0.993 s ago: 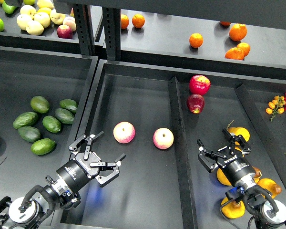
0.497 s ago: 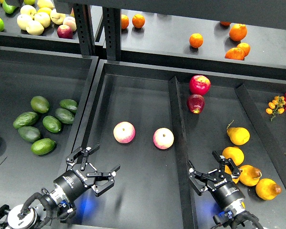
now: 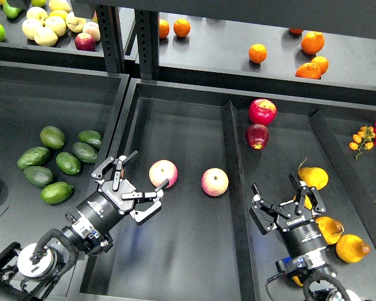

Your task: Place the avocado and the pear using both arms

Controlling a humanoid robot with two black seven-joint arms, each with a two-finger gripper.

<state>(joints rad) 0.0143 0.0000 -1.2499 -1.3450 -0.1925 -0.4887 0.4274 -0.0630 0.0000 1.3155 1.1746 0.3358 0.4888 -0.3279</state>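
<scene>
Several avocados lie in the left bin; the brightest green avocado (image 3: 57, 192) is the nearest one, with darker ones behind it. Several orange-yellow pears lie in the right compartment, among them one at the back (image 3: 313, 178) and one at the front right (image 3: 353, 248). I cannot tell which pear has the brown blotch. My left gripper (image 3: 147, 170) is open and empty in the middle compartment, right of the avocados, its right finger by a pink-and-yellow apple (image 3: 163, 174). My right gripper (image 3: 281, 191) is open and empty, just left of the pears, partly hiding one (image 3: 308, 202).
A second pink-and-yellow apple (image 3: 214, 182) lies near the divider wall (image 3: 235, 182). Two red apples (image 3: 262, 111) sit at the back of the right compartment. Oranges (image 3: 313, 42) and pale apples (image 3: 47, 28) are on the upper shelf. Small tomatoes (image 3: 363, 135) lie far right.
Both grippers drew back toward me, then came forward again. The left gripper now reaches the left apple. The right gripper has moved up and, overall, slightly left.
</scene>
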